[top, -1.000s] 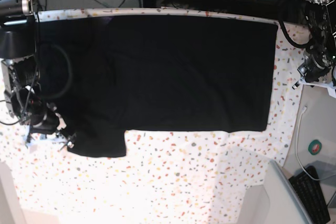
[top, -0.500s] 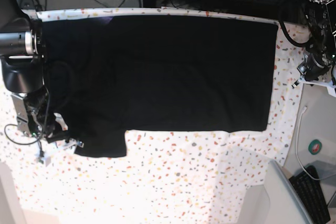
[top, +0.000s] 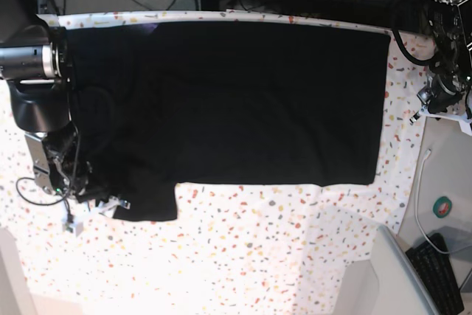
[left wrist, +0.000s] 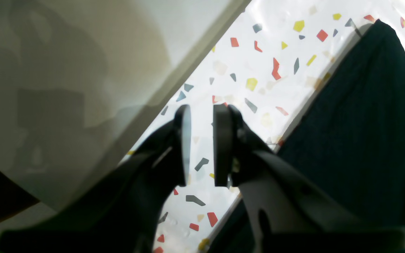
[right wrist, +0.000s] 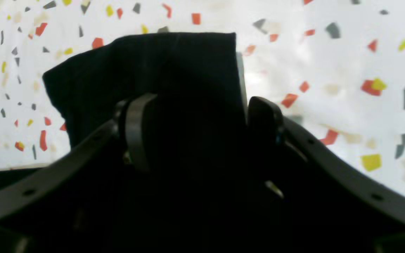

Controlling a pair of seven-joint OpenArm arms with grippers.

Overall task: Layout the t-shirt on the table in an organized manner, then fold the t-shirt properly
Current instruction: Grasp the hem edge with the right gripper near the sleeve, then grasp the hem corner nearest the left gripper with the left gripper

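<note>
Since a second ago my right arm has slid down along the table's left side in the base view, and its claw now sits at the lower sleeve. My right claw (right wrist: 202, 123) stands spread, one finger (right wrist: 137, 131) on the cloth and the other at the sleeve's edge, with the sleeve of the black short-sleeved soft fabric t-shirt (top: 243, 101) lying between them; whether the pads yet press it I cannot tell. The t-shirt lies flat and spread across the far half of the wide table with its white cloth speckled in red, orange, yellow and grey flecks (top: 258, 248), its sleeve hanging toward the near side. My left claw (left wrist: 202, 144) hovers over the speckled cloth just beside the t-shirt's edge, its fingers drawn close with a narrow gap, pinching nothing.
</note>
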